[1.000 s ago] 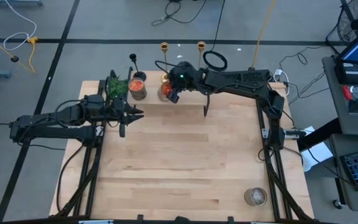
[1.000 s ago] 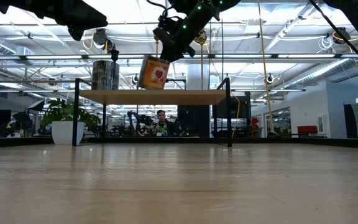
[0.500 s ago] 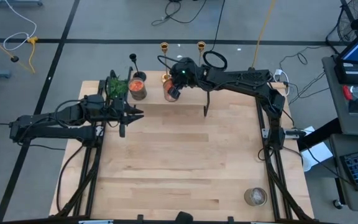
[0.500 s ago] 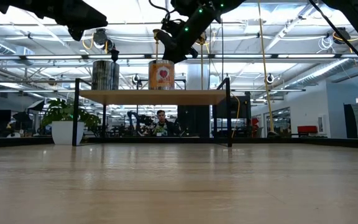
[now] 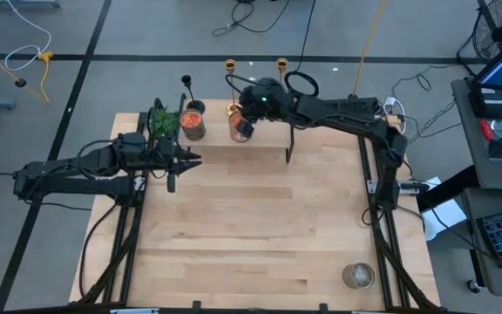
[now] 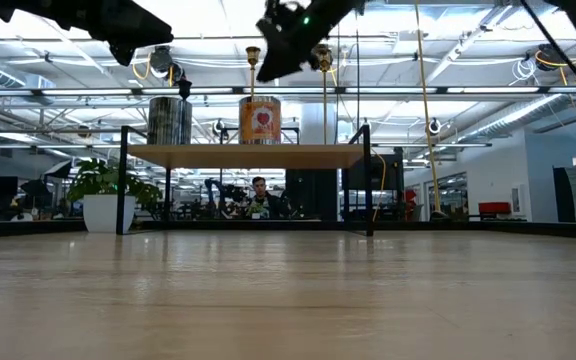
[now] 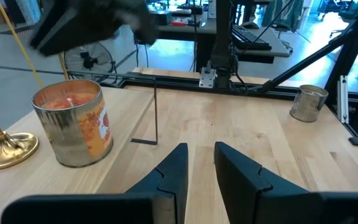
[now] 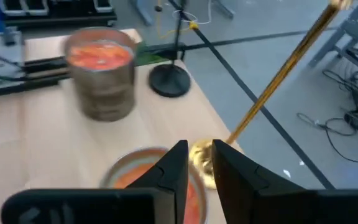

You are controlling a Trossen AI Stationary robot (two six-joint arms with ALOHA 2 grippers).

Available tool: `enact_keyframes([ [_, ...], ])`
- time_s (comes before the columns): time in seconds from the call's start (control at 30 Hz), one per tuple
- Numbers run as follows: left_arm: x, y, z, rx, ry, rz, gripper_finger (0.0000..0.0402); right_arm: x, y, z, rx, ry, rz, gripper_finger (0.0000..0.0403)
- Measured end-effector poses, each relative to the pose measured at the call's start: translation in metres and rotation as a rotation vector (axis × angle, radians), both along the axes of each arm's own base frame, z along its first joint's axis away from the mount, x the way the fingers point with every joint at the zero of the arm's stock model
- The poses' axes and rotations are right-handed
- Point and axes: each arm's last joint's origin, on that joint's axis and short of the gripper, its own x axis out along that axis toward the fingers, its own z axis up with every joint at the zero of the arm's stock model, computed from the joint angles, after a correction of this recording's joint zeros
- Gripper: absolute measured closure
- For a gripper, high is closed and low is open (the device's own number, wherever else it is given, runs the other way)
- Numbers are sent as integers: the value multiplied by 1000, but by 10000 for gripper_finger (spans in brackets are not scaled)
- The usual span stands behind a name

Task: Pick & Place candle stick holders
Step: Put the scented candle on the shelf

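Two gold candle stick holders (image 5: 230, 66) (image 5: 281, 63) and a shorter black one (image 5: 186, 82) stand upright on their round bases on the raised shelf (image 6: 248, 155) at the table's far edge. In the right wrist view the near gold stem (image 8: 278, 81) slants up from its base (image 8: 201, 152), and the black base (image 8: 169, 81) lies beyond. My right gripper (image 5: 244, 118) hovers narrowly open just above a candle tin (image 6: 260, 120) and touches nothing. My left gripper (image 5: 186, 159) waits narrowly open and empty at the table's left.
A second candle tin (image 5: 193, 122) stands on the shelf's left part, and a green plant stands on the table left of the shelf. A thin black shelf leg (image 5: 288, 153) stands on the table. A small jar (image 5: 357, 276) sits near the table's near right corner.
My right gripper carried the heart-labelled tin tilted above the shelf, set it upright on the shelf beside the gold holder, let go and rose a little toward the far edge. The tin now stands alone.
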Motion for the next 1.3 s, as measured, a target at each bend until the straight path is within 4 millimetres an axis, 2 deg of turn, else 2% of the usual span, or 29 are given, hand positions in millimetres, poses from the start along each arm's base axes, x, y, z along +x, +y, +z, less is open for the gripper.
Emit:
enact_keyframes([
  [0.17, 0, 0, 0, -1, 4, 0, 316, -19, 31, 21, -21, 74, 81, 332],
  [0.33, 0, 0, -1, -11, 6, 2, 316, -40, 76, 34, -43, 200, 216, 325],
  [0.6, 0, 0, -1, -30, 4, 6, 316, -65, 136, 19, 28, 293, 330, 253],
  [0.77, 0, 0, -1, -32, 3, 6, 316, -96, 168, 5, 148, 338, 326, 215],
  [0.93, 0, 0, -1, -52, 1, 11, 316, -137, 195, -16, 321, 367, 317, 207],
  [1.13, 0, 0, -1, -50, 0, 11, 316, -174, 239, -65, 603, 514, 345, 212],
  [1.3, 0, 0, 0, -56, -6, 12, 316, -193, 267, -99, 691, 635, 271, 223],
])
